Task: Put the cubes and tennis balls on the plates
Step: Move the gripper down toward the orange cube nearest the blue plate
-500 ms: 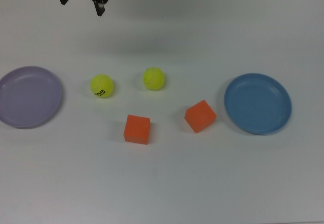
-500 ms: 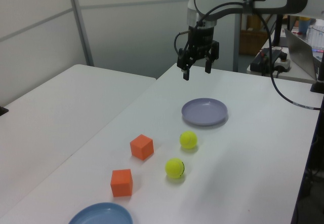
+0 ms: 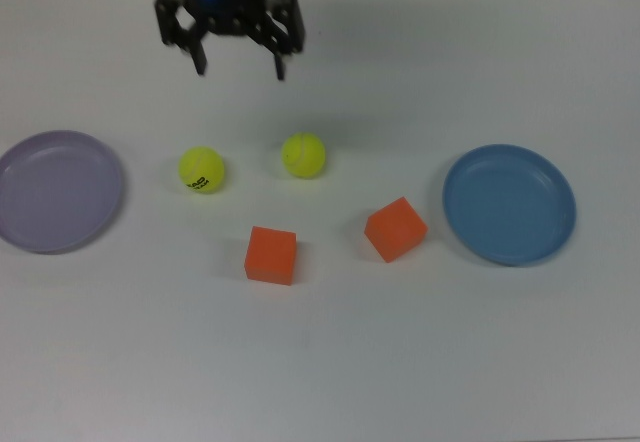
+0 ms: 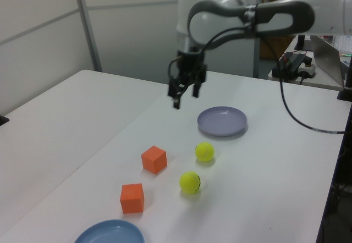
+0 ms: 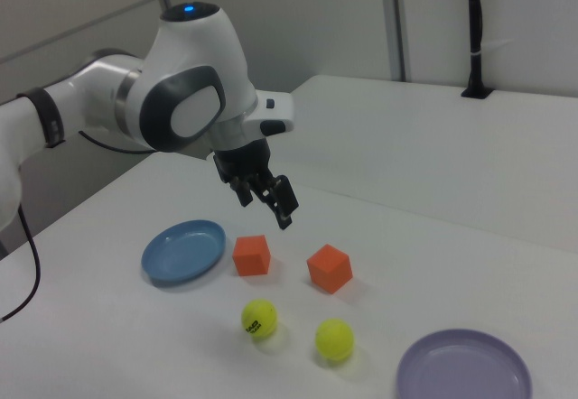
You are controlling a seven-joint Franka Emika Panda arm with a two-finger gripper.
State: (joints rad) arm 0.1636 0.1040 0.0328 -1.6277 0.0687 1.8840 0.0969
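The gripper (image 3: 240, 62) hung above the table (image 3: 330, 362) with its two dark fingers spread wide, holding and touching nothing. Below it lay two fuzzy yellow-green balls: one with black print (image 3: 202, 170) toward the top view's left, and a plainer one (image 3: 303, 155) beside it. Two matte orange cubes sat nearer the top view's bottom edge, one (image 3: 271, 254) lying square to the table edges, the other (image 3: 395, 228) turned at an angle. A shallow, smooth purple plate (image 3: 58, 190) rested at the top view's left edge and a blue plate (image 3: 510, 203) at its right, both empty.
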